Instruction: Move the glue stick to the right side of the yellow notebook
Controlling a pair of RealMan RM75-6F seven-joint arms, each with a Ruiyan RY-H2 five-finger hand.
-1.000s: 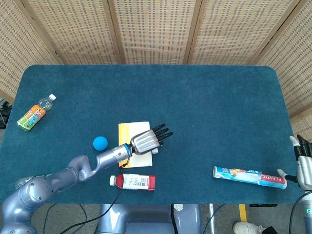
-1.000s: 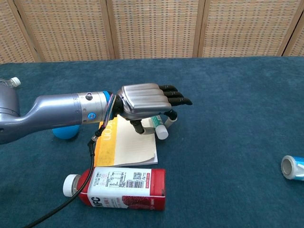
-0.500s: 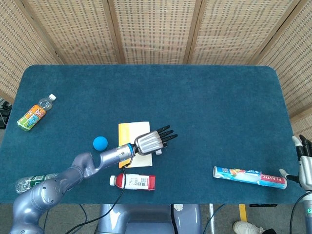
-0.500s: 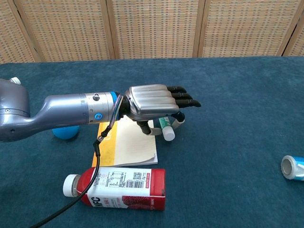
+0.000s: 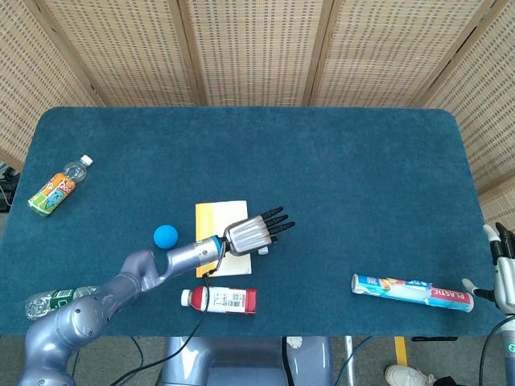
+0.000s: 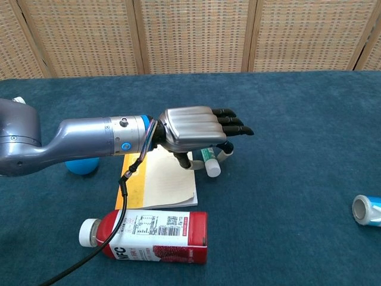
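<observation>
Glue stick (image 6: 209, 162) held under left robot hand (image 6: 193, 128), beside yellow notebook (image 6: 156, 180).

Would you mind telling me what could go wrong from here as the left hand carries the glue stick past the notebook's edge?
The left hand holds the glue stick only under its fingers, so the stick might slip out and roll on the cloth. The stick sits right at the yellow notebook and its right edge, so letting go now may leave it touching or on the pages. The arm's dangling cable hangs near the red bottle and could nudge it.
</observation>
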